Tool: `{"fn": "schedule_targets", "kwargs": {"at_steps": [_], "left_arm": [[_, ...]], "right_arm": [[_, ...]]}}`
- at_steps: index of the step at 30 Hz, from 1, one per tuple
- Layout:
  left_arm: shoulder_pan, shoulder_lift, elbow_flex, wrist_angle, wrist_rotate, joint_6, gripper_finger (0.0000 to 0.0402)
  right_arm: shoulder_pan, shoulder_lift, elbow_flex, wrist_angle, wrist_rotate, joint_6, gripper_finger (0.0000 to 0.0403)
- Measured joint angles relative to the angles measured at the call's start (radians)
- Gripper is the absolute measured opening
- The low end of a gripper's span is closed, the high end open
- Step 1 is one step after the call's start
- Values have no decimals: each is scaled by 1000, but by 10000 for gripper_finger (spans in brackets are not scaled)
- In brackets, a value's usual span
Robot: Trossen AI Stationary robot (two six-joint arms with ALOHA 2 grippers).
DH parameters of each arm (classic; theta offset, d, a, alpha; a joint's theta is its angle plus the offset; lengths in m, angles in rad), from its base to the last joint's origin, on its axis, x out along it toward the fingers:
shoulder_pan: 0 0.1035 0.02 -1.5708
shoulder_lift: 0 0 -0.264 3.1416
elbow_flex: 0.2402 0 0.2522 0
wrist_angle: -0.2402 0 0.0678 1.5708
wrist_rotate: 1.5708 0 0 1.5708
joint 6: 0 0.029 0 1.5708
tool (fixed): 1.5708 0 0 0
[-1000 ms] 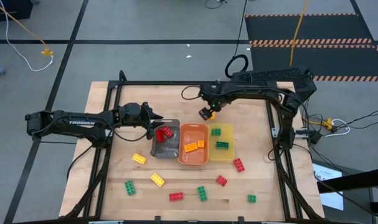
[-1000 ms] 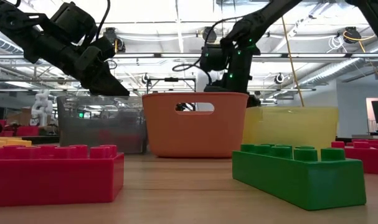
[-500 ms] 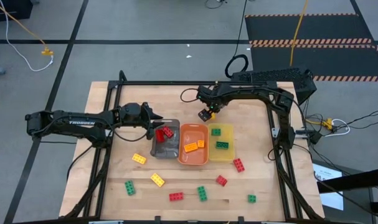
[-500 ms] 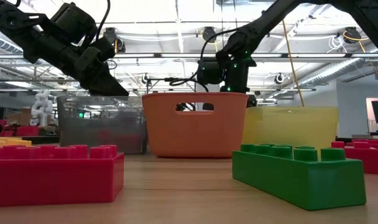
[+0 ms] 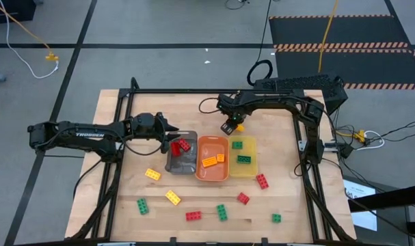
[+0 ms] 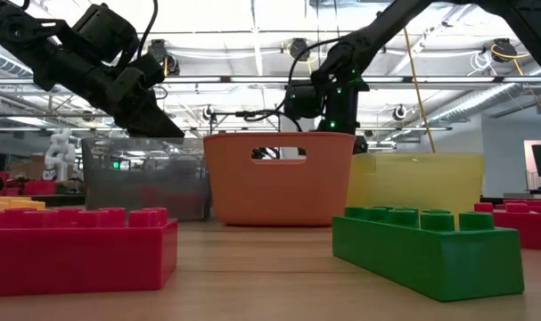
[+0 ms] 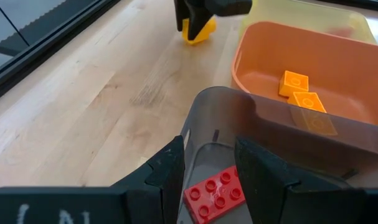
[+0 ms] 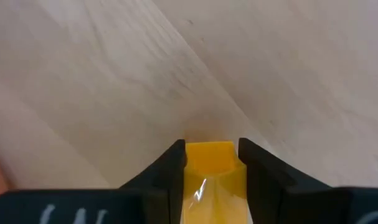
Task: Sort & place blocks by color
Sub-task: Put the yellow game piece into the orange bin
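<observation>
Grey flooring surrounds the pale wooden table (image 5: 125, 116), where three plastic trays (image 5: 212, 158) sit side by side amid nine scattered studded toy bricks (image 5: 193, 216). Right gripper (image 8: 210, 163) pinches a yellow brick (image 8: 208, 158); left gripper (image 7: 208, 163) hovers empty over the grey tray (image 5: 182, 162).

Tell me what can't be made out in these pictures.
- Contents of the grey tray, orange tray and yellow tray, low view: their own walls hide them.
- Far end of the yellow block, right wrist view: cut off between the right gripper fingers and the picture's edge.
</observation>
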Motion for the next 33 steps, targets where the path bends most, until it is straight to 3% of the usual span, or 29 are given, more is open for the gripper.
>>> {"fn": "schedule_targets", "kwargs": {"at_steps": [7,15,22,33], "left_arm": [[0,0,0,1,-2,-3,143],[0,0,0,3,-27,-3,143],[0,0,0,32,-31,-10,143],[0,0,0,112,-39,-61,143]], "right_arm": [[-18,-65,0,-2,6,-46,108],[8,-258,0,100,-35,-57,108],[174,-369,1,298,-105,-74,108],[391,-286,0,295,-101,-78,108]]}}
